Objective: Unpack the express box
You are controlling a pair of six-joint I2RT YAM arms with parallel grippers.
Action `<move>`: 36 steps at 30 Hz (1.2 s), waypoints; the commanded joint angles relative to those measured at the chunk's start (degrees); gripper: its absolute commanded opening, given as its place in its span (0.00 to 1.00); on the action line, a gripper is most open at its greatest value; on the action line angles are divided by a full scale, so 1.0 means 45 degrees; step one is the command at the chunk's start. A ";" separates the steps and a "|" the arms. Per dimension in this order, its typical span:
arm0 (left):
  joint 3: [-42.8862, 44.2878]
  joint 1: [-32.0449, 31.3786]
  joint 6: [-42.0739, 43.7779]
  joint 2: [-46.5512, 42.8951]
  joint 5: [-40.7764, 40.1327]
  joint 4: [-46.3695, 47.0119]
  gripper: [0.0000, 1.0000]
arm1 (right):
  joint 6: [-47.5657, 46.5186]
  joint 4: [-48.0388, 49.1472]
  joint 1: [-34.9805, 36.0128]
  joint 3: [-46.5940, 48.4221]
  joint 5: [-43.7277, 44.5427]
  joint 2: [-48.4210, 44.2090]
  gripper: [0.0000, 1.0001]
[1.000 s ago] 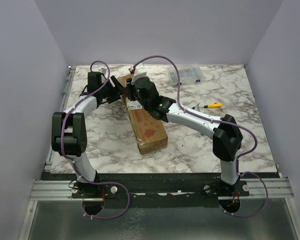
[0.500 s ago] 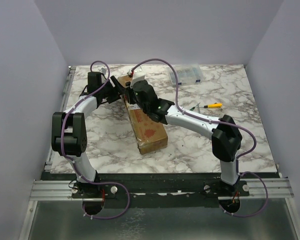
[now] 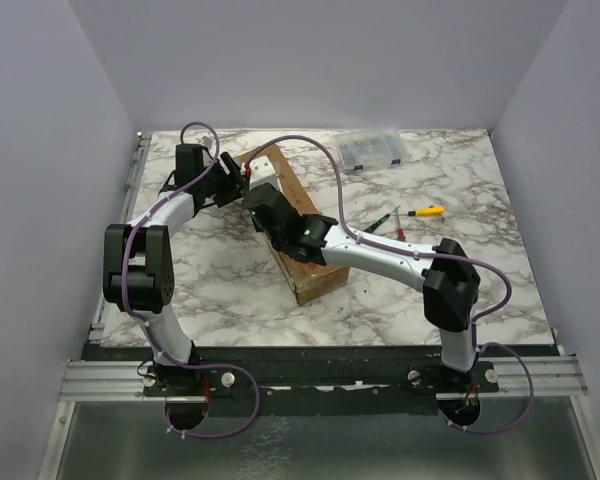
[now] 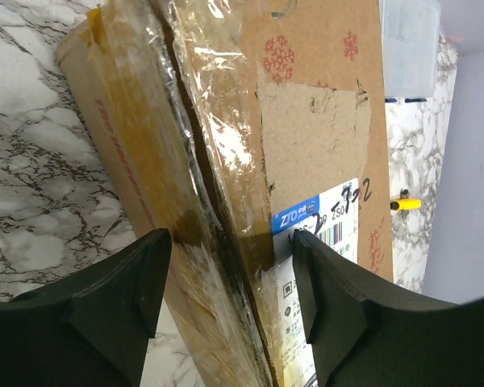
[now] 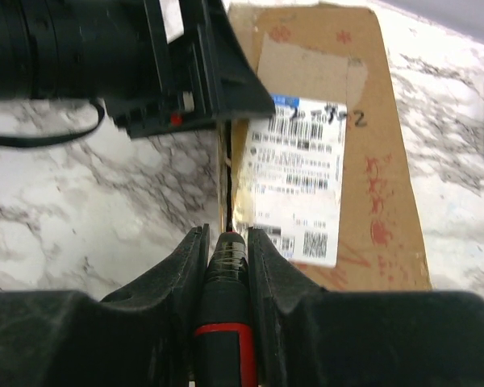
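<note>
Left wrist: express box [image 4: 306, 105] between fingers [image 4: 113, 298]

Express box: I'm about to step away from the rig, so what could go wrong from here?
1. The black-and-red-handled tool clamped in the right end effector sits at the yellowish taped seam right beside the left end effector; a slip could strike it.
2. That end effector grips the long brown cardboard express box only by its taped edge, so a push may slide it.
3. The contents are hidden; a deep tip could damage them.
</note>
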 commanded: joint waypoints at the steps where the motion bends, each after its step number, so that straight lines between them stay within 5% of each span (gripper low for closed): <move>1: -0.0256 0.0079 0.0246 0.0536 -0.1195 -0.0335 0.66 | 0.0118 -0.2659 0.0821 0.0255 0.1698 -0.0540 0.00; 13: 0.0391 0.0001 0.1134 0.1395 -0.1433 -0.0979 0.64 | 0.1105 -0.3863 0.1847 -0.2488 0.1201 -0.3157 0.00; 36: 0.0624 -0.0137 0.1666 0.1488 -0.2283 -0.1336 0.61 | 0.4965 -0.8069 0.4455 -0.4320 0.2533 -0.5083 0.00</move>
